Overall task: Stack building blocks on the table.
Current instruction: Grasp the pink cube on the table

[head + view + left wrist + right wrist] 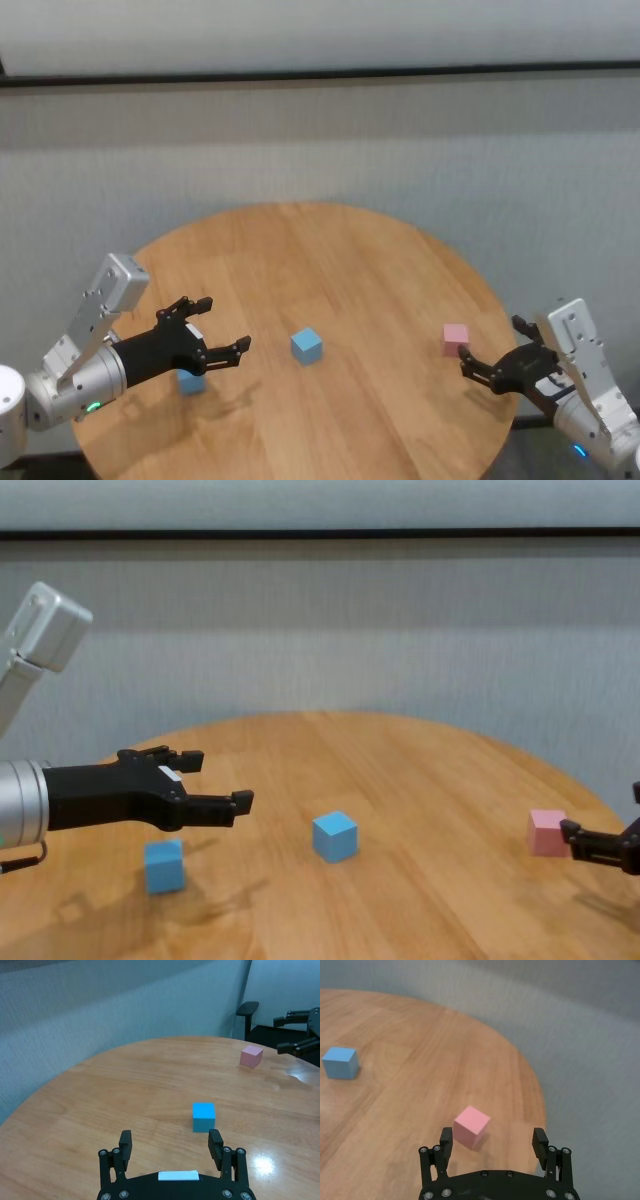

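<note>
Chest view shows three blocks on the table (pixel 420 900), none stacked, all apart: two light blue, one pale pink, plain matte cubes of equal size, each smaller than my grippers. Nearest me, on my left, sits one blue block (pixel 164 866), flat on the wood, just below my left gripper (pixel 205 780), which hovers above it with its fingers spread apart and nothing between them. In the head view that block (pixel 190 381) is partly hidden under the same gripper (pixel 214 326). A little farther in, near the table's middle, stands the second blue block (pixel 335 836), upright, turned slightly so one corner faces me; my left wrist camera sees it (pixel 204 1116) ahead of my open fingers (pixel 215 1142). On my right, close to the table's edge, lies the pink block (pixel 546 832), and my right gripper (pixel 605 850) hangs just beside it, fingers wide apart, holding nothing. My right wrist camera shows the pink block (pixel 471 1126) in front of the gripper, not touching it, with the middle blue block (pixel 340 1062) well beyond. The table is round, light honey-brown planks with visible grain.
</note>
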Robot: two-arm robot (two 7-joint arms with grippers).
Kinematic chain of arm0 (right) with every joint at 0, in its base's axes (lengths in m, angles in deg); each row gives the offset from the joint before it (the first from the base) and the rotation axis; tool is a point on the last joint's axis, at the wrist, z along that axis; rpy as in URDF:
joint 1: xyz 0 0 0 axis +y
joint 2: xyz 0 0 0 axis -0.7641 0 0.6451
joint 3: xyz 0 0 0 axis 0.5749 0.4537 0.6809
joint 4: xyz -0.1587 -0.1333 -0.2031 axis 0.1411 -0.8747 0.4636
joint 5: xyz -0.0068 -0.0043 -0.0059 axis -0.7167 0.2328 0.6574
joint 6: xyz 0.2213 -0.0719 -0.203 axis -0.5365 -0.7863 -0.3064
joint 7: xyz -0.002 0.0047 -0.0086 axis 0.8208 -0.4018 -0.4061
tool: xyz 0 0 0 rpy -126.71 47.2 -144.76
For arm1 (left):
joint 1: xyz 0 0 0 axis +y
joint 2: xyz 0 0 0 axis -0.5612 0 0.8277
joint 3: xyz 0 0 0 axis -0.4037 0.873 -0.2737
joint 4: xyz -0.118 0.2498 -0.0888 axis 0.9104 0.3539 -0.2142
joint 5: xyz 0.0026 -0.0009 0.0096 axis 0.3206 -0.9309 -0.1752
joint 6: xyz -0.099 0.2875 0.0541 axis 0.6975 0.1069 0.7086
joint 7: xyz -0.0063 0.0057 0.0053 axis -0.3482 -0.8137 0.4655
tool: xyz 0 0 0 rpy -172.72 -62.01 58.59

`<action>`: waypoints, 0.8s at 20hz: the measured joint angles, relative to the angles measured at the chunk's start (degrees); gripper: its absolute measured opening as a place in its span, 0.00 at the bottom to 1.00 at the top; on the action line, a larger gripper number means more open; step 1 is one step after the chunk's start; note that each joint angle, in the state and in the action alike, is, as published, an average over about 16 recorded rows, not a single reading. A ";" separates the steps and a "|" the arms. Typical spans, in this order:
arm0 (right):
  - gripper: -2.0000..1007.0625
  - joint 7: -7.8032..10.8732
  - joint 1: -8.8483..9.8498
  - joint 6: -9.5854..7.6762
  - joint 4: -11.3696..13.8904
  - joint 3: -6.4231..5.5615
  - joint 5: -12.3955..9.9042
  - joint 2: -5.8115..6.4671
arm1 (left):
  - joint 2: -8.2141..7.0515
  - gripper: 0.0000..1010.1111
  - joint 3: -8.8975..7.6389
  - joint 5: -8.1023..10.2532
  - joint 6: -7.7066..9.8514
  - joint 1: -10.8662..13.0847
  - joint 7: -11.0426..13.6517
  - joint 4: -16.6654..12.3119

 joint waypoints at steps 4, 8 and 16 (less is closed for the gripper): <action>1.00 1.35 -1.03 -0.08 -1.74 0.21 0.30 -1.00 | 0.01 0.99 0.00 0.00 -0.01 0.00 0.00 0.01; 1.00 2.43 -2.09 0.00 -3.15 0.32 0.63 -1.98 | 0.01 0.99 0.00 0.00 -0.02 0.00 0.00 0.01; 1.00 3.87 -5.23 0.69 -7.36 0.39 1.91 -4.26 | 0.01 0.99 0.00 0.00 -0.02 0.00 0.00 0.01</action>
